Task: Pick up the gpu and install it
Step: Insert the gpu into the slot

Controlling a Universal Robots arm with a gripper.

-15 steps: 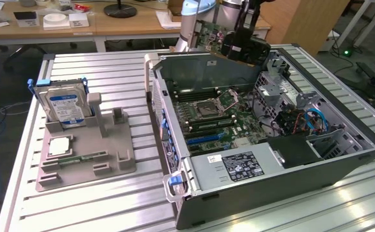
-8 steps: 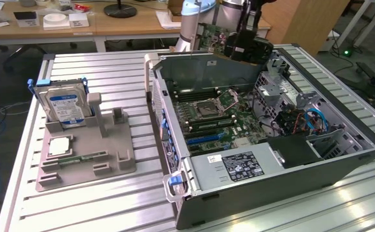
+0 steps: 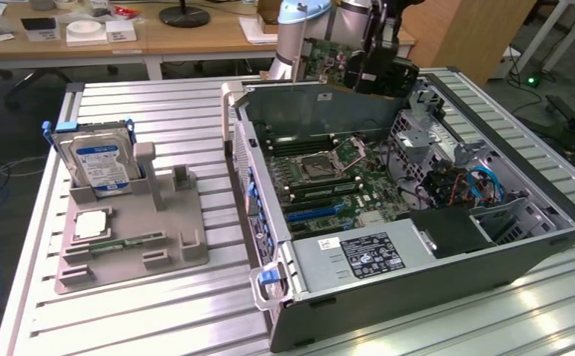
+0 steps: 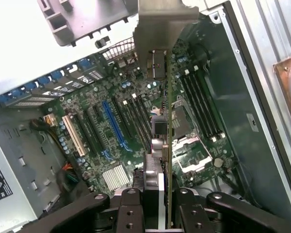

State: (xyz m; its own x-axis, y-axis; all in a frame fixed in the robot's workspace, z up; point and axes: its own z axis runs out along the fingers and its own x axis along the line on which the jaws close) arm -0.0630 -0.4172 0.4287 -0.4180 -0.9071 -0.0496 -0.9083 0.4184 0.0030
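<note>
Claw (image 3: 372, 73) pinching gpu (image 3: 332, 63) near its middle, card held on edge, clear above the far end of the open case (image 3: 386, 304). From the wrist, card runs edge-on out from between the fingers (image 4: 131, 208), over the motherboard (image 4: 87, 104), apart from its slots. Hard drive (image 3: 99, 163) upright in grey stand (image 3: 168, 245) on the surface (image 3: 148, 104), exterior view's left, well apart from case

exterior view high and oblique over the open computer case (image 3: 446, 289); wrist view close above the shared motherboard (image 4: 82, 104)
</note>
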